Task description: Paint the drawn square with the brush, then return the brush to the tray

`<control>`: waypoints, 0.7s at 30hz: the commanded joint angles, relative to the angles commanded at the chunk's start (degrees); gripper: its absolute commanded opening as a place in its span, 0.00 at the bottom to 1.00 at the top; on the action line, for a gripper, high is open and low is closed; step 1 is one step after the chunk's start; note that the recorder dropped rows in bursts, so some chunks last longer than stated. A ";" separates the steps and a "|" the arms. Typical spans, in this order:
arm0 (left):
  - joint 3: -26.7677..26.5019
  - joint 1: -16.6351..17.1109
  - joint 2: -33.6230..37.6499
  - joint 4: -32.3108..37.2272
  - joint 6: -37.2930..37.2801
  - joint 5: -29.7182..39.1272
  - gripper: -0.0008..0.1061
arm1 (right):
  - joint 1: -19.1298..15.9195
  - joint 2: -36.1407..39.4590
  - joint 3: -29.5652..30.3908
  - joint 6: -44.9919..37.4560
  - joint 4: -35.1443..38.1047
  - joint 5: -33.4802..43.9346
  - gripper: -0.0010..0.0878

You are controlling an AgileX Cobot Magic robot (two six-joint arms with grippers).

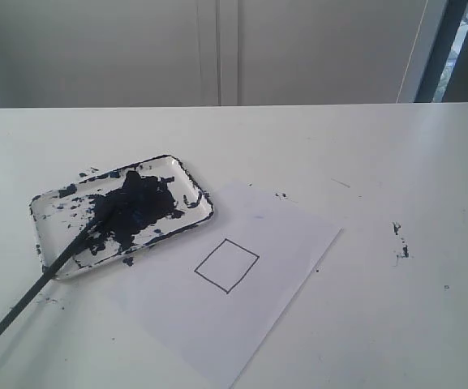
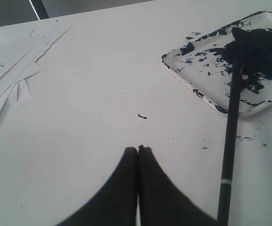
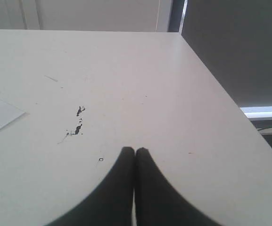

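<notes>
**Item 1: small tilted square (image 1: pixel 226 265), thin black outline, drawn on paper.** The inside is bare white, with no paint in it. It sits on a white paper sheet (image 1: pixel 242 324) that lies askew on the white bench (image 1: pixel 363 162). In the exterior view it is at about 6 o'clock from centre and at 4 o'clock from the tray, apart from it.

**Item 2: white rectangular shallow tray (image 1: pixel 186 180), rounded corners, dark rim.** It is heavily smeared with blue-black paint and lies at 9 o'clock from centre. One corner touches or overlaps the sheet's edge.

**Item 3: long thin black brush (image 1: pixel 24 303).** The tip lies in the tray's paint. The handle crosses the rim and runs out over the bench toward 8 o'clock.

**Item 4: left end effector (image 2: pixel 138 149).** Its fingers are pressed together with nothing between them, above bare bench and near the brush (image 2: pixel 230 155) handle but not touching it.

**Item 5: right end effector (image 3: pixel 135 150).** Its fingers are pressed together and hold nothing.

**View notes.** Only the exterior view shows the square. Only the left wrist view shows a fanned stack of white paper sheets (image 2: pixel 13 80), well apart from the tray (image 2: pixel 192 70). The right wrist view shows dark paint specks (image 3: pixel 78 122) and the bench's edge. The end effectors appear in the wrist views only.
</notes>
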 joint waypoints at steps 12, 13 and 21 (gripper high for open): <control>0.00 0.00 0.00 0.00 0.00 0.00 0.01 | 0.00 0.00 0.00 0.00 0.00 0.00 0.01; 0.00 0.00 0.00 0.00 0.00 0.00 0.01 | 0.00 0.00 0.00 -0.19 0.00 0.00 0.01; 0.00 0.00 0.00 0.00 0.00 -6.74 0.01 | 0.00 0.00 0.00 -2.85 -2.20 -6.23 0.01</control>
